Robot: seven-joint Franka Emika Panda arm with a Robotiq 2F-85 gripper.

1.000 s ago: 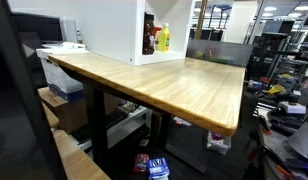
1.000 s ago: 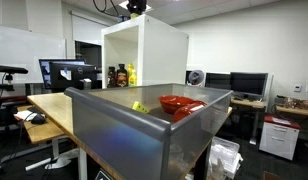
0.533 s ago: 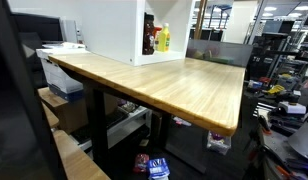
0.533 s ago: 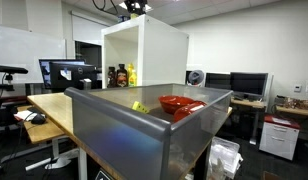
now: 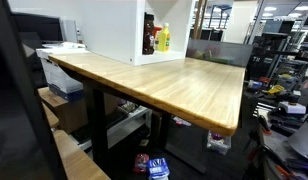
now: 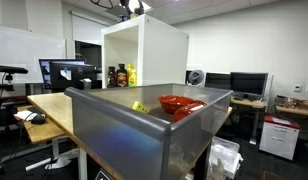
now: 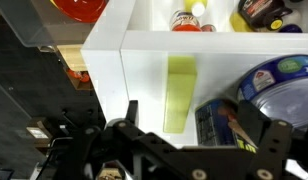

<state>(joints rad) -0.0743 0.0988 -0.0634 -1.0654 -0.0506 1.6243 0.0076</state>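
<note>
Overhead, the white cabinet [image 7: 144,70] is filling mid-frame while the gripper [image 7: 187,110] is hovering above it.
Its fingers are standing wide apart, gripping nothing; a yellow-green block [image 7: 181,90], possibly a sponge, is lying at frame centre between them.

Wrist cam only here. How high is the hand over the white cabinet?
Observer: Above its roof, not touching. In an exterior view the hand hangs at the top of the frame, with a gap down to the white cabinet.
Operator: Anything in the bin besides the red bowl?
Observer: A small yellow item lies beside the red bowl inside the grey bin.
Operator: What's the cabinet standing on?
Observer: A long wooden table, toward its far side in that view.
</note>
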